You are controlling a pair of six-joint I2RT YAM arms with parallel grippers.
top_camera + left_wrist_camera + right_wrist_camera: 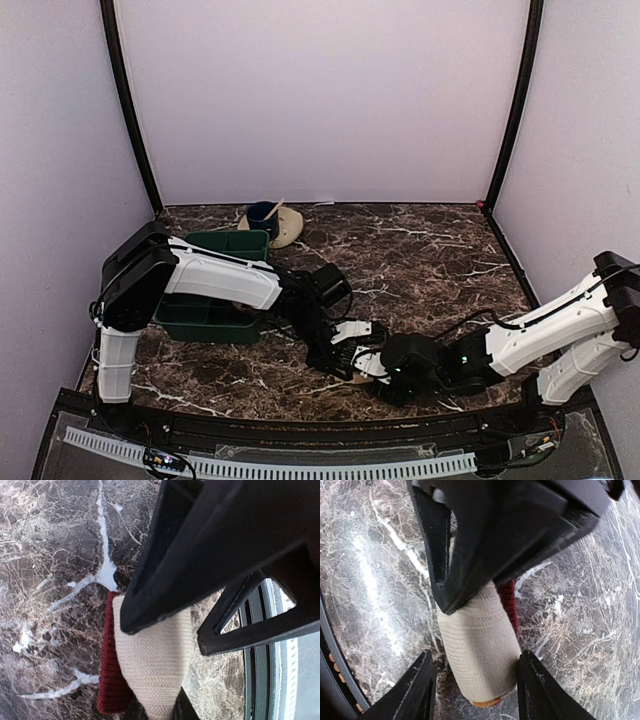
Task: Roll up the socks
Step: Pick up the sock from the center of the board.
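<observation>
The socks form a short tan roll on the dark marble, with a dark red cuff along one side and an orange-brown tip. My left gripper is shut on the roll's tapered end, its dark fingers pinching the cloth at the bottom of the left wrist view. My right gripper is open and straddles the other end; one finger rests against the roll and the other stands apart. In the top view both grippers meet over the socks near the front edge.
A green bin sits under the left arm's forearm. A beige saucer with a blue cup stands at the back. The table's black front rail runs close beside the socks.
</observation>
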